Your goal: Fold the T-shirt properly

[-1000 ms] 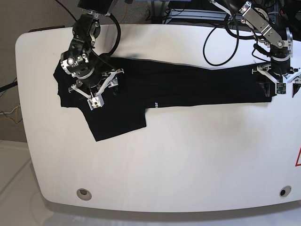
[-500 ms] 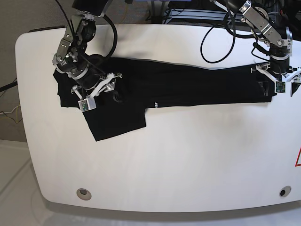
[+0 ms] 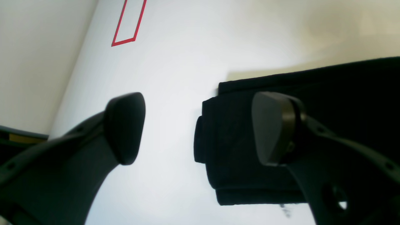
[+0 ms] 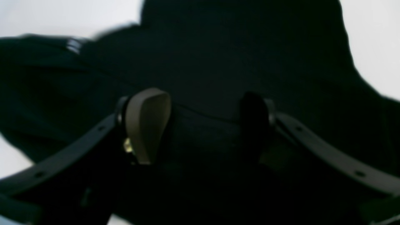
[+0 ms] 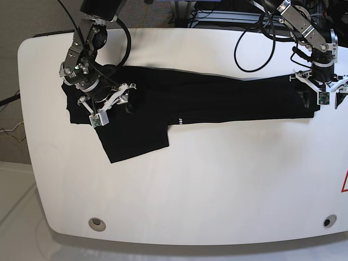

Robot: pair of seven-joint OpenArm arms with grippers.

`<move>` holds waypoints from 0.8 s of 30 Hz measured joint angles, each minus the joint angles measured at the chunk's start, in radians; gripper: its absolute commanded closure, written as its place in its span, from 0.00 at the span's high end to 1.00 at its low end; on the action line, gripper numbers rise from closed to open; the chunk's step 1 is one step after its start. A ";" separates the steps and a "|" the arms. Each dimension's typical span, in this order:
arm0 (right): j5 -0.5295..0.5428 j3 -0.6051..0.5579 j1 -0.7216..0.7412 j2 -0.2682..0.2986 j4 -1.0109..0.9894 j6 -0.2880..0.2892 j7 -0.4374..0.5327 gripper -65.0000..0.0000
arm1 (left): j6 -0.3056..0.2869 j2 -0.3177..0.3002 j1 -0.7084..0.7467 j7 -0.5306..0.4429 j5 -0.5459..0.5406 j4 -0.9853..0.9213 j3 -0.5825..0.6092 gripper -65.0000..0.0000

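The black T-shirt (image 5: 217, 100) lies stretched across the white table (image 5: 190, 185), with a sleeve (image 5: 133, 141) hanging toward the front left. My right gripper (image 5: 110, 106) hovers open over the shirt's left part; in the right wrist view its fingers (image 4: 147, 125) stand apart above dark T-shirt cloth (image 4: 218, 62), holding nothing. My left gripper (image 5: 321, 87) is open at the shirt's right end. In the left wrist view the left gripper (image 3: 200, 128) straddles the folded T-shirt edge (image 3: 231, 140): one finger (image 3: 275, 128) is over cloth, the other over bare table.
A red tape outline (image 3: 128, 23) marks the table beyond the shirt's right end, and the red tape (image 5: 345, 185) shows at the right edge of the base view. Black cables (image 5: 250, 49) loop at the table's back. Two round holes (image 5: 97, 223) sit near the front edge.
The right gripper has stayed over the shirt's left part and turned a little. The left gripper has stayed at the shirt's right end. Both stay open.
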 measured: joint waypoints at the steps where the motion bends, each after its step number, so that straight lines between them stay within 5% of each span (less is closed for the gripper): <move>1: -0.032 -0.002 0.008 -0.002 -0.008 -0.008 0.006 0.61 | 0.000 0.000 0.000 0.000 0.000 0.000 0.000 0.78; 6: -0.246 -0.011 0.101 -0.009 -0.117 -0.101 0.125 0.61 | 0.000 0.000 0.004 -0.003 0.012 -0.001 -0.001 0.78; 16: -0.249 0.022 0.209 0.018 -0.370 -0.110 0.304 0.61 | 0.000 0.001 0.009 -0.001 0.013 -0.013 -0.004 0.77; 18: -0.235 0.027 0.225 0.033 -0.456 -0.124 0.428 0.61 | 0.000 0.000 0.011 0.000 0.013 -0.015 -0.003 0.77; 24: -0.219 0.030 0.261 0.050 -0.517 -0.139 0.420 0.61 | 0.000 0.000 0.012 0.000 -0.003 -0.031 -0.003 0.76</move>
